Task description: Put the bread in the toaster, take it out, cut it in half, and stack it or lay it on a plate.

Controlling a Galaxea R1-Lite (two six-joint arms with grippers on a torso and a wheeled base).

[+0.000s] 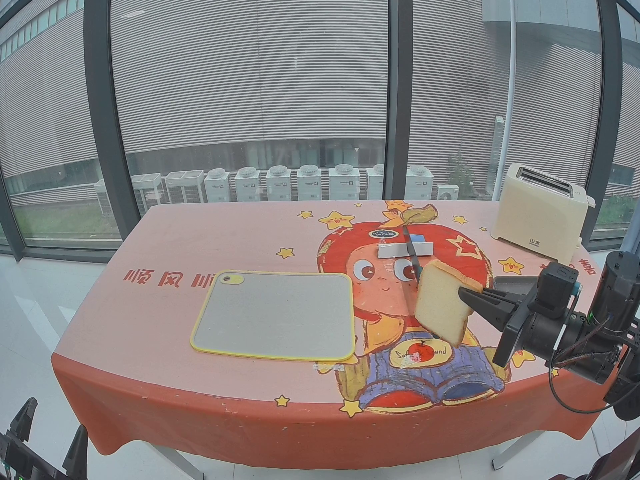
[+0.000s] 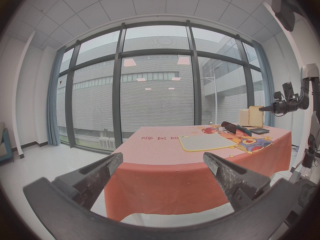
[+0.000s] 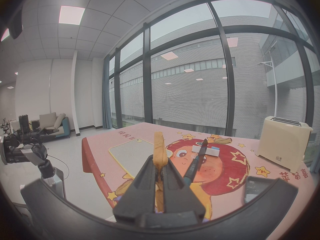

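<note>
A slice of bread (image 1: 440, 301) stands on edge in the air above the table's right part, with my right gripper (image 1: 465, 295) shut on its edge. From the wrist, the bread (image 3: 160, 149) rises thin between the fingers (image 3: 145, 177). The cream toaster (image 1: 540, 211) stands behind it at the table's back right corner, slots empty. A yellow-rimmed grey cutting board (image 1: 277, 315) lies left of the middle. A dark knife (image 1: 412, 251) leans on a small grey rest. My left gripper (image 2: 162, 159) hangs open, low and off the table's front left.
A dark flat plate (image 1: 510, 283) lies on the table under my right gripper, in front of the toaster. The orange cloth with a cartoon print (image 1: 200, 248) covers the table. Tall windows run behind the far edge.
</note>
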